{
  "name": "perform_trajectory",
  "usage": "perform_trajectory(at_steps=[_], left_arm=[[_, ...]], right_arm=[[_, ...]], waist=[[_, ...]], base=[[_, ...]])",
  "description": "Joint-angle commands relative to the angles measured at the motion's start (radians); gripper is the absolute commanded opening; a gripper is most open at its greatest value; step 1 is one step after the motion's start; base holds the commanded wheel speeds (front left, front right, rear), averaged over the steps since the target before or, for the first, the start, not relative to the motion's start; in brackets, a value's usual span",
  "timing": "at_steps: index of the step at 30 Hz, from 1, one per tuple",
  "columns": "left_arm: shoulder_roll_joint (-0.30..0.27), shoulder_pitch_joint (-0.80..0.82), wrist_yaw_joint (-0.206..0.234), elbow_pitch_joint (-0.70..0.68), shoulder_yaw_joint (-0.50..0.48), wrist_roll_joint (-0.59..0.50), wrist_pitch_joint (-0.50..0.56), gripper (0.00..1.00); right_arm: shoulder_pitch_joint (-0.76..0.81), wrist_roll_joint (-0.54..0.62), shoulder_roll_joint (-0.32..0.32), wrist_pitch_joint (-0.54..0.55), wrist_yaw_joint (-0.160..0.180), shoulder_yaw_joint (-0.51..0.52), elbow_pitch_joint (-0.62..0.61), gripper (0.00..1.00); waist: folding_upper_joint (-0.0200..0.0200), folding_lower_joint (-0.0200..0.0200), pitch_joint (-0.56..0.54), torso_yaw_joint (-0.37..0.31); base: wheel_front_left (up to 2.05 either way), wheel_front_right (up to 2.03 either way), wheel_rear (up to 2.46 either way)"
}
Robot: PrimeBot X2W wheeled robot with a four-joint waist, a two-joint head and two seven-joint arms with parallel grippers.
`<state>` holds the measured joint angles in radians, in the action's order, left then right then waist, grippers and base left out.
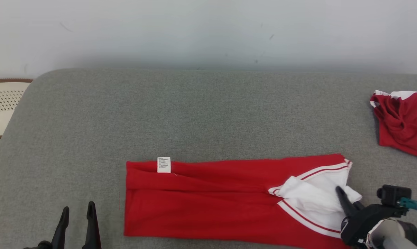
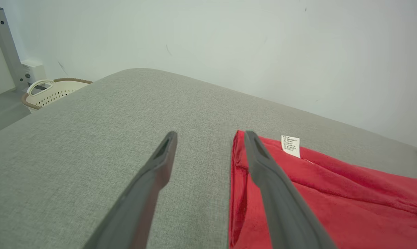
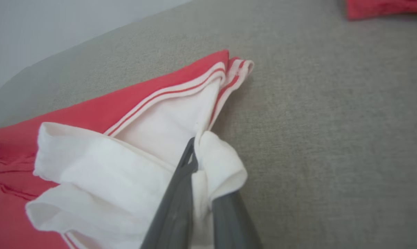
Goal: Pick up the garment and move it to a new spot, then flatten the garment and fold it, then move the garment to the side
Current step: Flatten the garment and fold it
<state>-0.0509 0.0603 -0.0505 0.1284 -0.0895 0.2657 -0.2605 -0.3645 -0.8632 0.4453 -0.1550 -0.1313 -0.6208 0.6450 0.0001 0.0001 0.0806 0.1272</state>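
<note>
Closest to the lens in the head view: left gripper point(image 1: 76, 212) down at 7 o'clock, fingers spread wide and holding nothing. Over at 4 o'clock, right gripper point(image 1: 343, 199) with its dark tip dug into the white flap point(image 1: 312, 193). In between, red garment point(image 1: 212, 200) folded into a long band on the grey padded table point(image 1: 194, 114), with its long axis running straight from 9 to 3. Care label point(image 1: 164, 164) sticking out near the 9 o'clock end. Also a second red garment point(image 1: 402, 121) bunched up at 3 o'clock, well apart, and a laundry basket point(image 1: 1, 107) off the table edge at 9.

Left wrist view next: left gripper point(image 2: 210, 134) open, nothing between the fingers, pointing toward 12. Red garment point(image 2: 333, 193) off at 4 o'clock, one finger crossing its near edge in the picture. Can't tell if touching or just hovering above. Care label point(image 2: 290, 146) just past that fingertip, laundry basket point(image 2: 53, 91) at 10.

Right wrist view: right gripper point(image 3: 198, 162) pressed together on a pinch of the white flap point(image 3: 108, 166), cloth puckered around the tips. Rest of the red garment point(image 3: 73, 121) trailing off toward 9, striped trim running up toward 12.

Best guess at what matters next: right end already in hand, so any fold would go along that long axis, from 3 toward 9. Left arm clearly nearer the label end, so probably the one to pin or grab that side.
</note>
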Motion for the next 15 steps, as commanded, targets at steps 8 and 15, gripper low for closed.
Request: perform_trajectory(at_steps=[8,15], left_arm=[[0.0,-0.024,0.003,-0.007,0.001,0.014,-0.003,1.0],[0.0,-0.028,0.006,-0.002,0.005,0.015,-0.003,1.0]], right_arm=[[-0.017,0.027,0.093,-0.035,0.001,0.081,-0.011,0.0],[0.002,0.042,0.124,-0.013,0.001,0.113,-0.043,0.0]], waist=[[-0.0001,-0.0001,-0.008,-0.028],[-0.0001,-0.0001,-0.021,-0.035]], base=[[0.0,0.0,0.0],[0.0,0.0,0.0]])
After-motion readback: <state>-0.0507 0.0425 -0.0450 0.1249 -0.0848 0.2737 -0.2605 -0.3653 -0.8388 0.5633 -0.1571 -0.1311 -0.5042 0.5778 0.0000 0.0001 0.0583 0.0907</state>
